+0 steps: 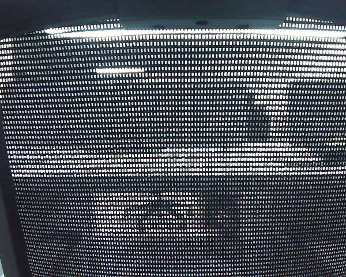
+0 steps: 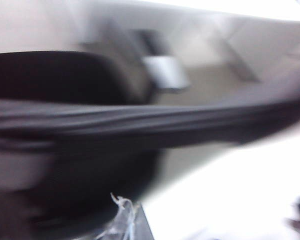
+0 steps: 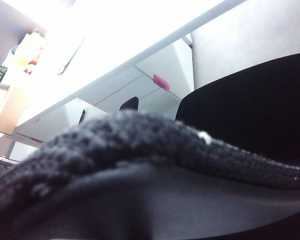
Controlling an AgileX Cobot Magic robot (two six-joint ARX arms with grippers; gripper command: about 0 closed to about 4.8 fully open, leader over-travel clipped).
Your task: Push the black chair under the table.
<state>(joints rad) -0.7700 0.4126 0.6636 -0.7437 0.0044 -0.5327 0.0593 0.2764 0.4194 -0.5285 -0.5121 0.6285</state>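
Black mesh of the black chair (image 1: 179, 161) filled the exterior view edge to edge, with the table (image 3: 115, 65) pale at twelve o'clock beyond it. Of the left gripper only a fingertip appeared, and of the right gripper nothing (left wrist view blurred), so their spread went unseen.

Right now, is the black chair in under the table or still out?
Cannot tell. The black chair mesh fills the exterior view; the table edge shows beyond it in the right wrist view. Of the left gripper only a fingertip shows, and of the right gripper nothing.
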